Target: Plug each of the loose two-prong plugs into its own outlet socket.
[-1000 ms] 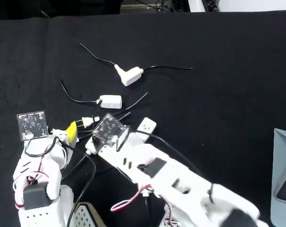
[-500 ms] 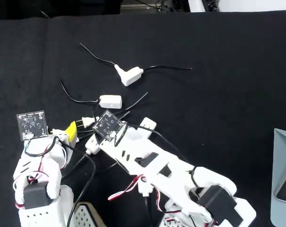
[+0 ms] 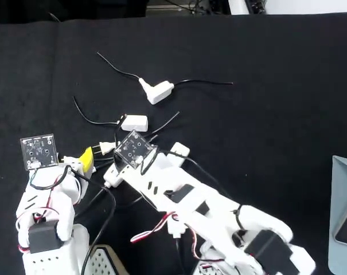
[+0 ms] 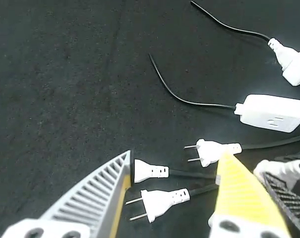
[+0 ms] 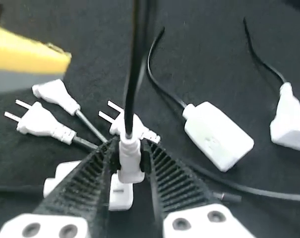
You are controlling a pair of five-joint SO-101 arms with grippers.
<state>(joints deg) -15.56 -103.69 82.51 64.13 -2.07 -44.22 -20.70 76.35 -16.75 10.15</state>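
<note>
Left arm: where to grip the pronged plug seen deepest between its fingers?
Probably the white body of the plug, behind the prongs, from above. It lies flat on the table below the open left gripper, so closing across its sides clears prongs and cord.

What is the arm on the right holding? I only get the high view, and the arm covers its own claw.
Observer: Its wrist view shows the right gripper shut on a white plug, with the black cord leading away from the fingers.
Operator: And the other claw, the one with the yellow finger?
Observer: The left gripper is open and holds nothing. A two-prong plug lies on the table under the gap between its fingers.
</note>
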